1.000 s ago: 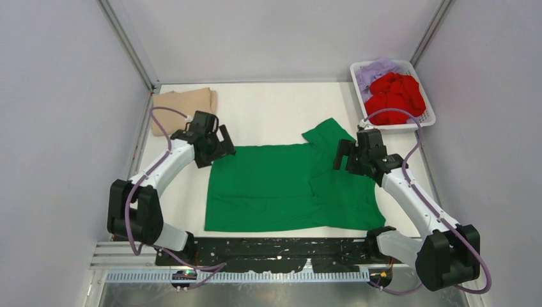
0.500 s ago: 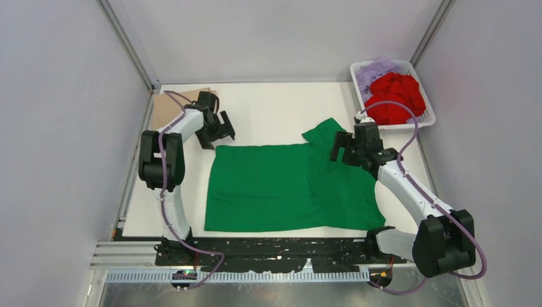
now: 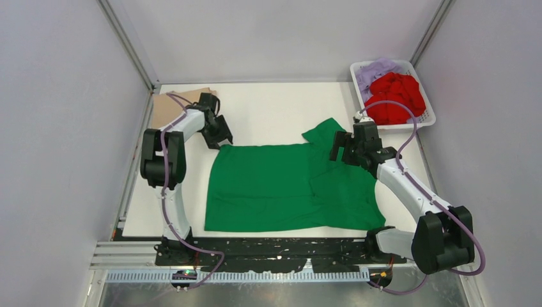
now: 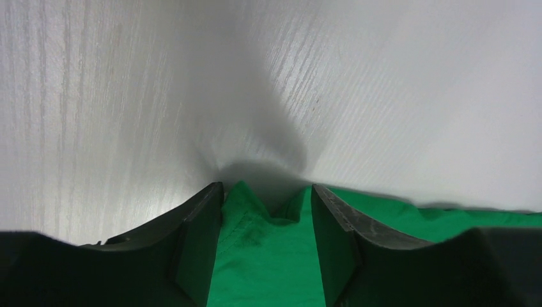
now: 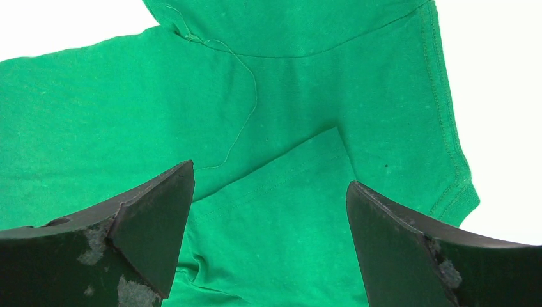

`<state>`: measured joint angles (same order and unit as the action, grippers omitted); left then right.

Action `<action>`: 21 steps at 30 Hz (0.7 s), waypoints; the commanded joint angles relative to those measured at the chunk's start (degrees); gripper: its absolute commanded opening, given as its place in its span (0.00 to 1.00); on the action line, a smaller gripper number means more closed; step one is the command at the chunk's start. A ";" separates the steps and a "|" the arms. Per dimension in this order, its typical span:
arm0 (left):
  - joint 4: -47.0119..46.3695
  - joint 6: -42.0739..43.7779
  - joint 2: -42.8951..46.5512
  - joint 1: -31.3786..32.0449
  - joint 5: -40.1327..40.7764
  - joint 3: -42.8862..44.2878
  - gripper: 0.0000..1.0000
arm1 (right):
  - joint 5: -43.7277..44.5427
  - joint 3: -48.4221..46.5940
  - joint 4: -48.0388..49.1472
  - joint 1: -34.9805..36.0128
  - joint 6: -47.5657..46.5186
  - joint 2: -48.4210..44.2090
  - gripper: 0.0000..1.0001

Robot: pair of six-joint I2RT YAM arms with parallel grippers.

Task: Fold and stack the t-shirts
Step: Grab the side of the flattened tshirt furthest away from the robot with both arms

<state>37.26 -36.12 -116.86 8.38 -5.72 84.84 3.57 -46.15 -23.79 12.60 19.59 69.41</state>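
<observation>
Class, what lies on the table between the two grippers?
The green t-shirt, spread out, fills the stretch from the left gripper to the right gripper; the top external view shows it.

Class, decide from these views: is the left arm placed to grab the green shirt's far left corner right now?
Likely yes. The left gripper is open, its fingers straddling the green shirt corner on the table, with nothing between them but cloth.

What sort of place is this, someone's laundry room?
Likely a robotics lab cell: white panels enclose the table, with a left arm and right arm bolted at its near edge and a green t-shirt on it.
</observation>
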 commanded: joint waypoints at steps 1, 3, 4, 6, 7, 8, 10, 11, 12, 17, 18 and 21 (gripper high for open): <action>3.05 -0.83 0.44 1.20 3.26 1.09 0.52 | 0.68 -2.47 2.58 -0.29 -0.74 1.18 0.96; 5.04 -0.86 -0.18 1.68 4.70 2.64 0.44 | 0.89 -2.73 2.81 -0.30 -0.97 1.70 0.95; 5.75 -0.90 -0.47 1.97 5.17 3.24 0.41 | 1.17 -3.08 2.92 -0.32 -1.07 2.20 0.95; 6.98 -0.83 -0.82 2.35 6.90 4.22 0.33 | 1.56 -3.85 3.07 -0.28 -1.34 3.40 0.96; 7.38 -0.88 -1.02 2.48 7.42 4.58 0.28 | 1.63 -4.12 3.19 -0.29 -1.41 3.87 0.95; 7.67 -0.82 -1.08 2.59 7.66 4.85 0.23 | 1.55 -4.76 3.66 -0.29 -1.58 5.01 0.95; 8.09 -0.71 -1.07 2.69 7.98 5.25 0.15 | 1.53 -6.29 4.14 -0.30 -1.91 7.27 0.96; 8.24 -0.65 -1.06 2.69 8.06 5.39 0.08 | 1.57 -7.05 4.21 -0.34 -2.14 8.13 0.95; 8.41 -0.51 -1.02 2.74 8.16 5.61 0.02 | 1.67 -8.90 4.24 -0.31 -2.86 10.25 0.95; 9.15 0.27 -0.58 2.80 8.70 6.54 0.00 | 1.58 -19.10 4.89 0.02 -5.32 19.17 0.95; 9.30 0.38 -0.50 2.83 8.70 6.49 0.00 | 1.65 -20.71 5.33 0.13 -5.60 22.37 0.95; 9.02 1.09 0.33 2.78 7.95 5.90 0.00 | 2.68 -31.49 2.63 0.58 -5.91 32.25 0.97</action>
<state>45.15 -36.75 -117.82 11.25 1.52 89.14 4.36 -65.91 -21.58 12.64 15.62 92.29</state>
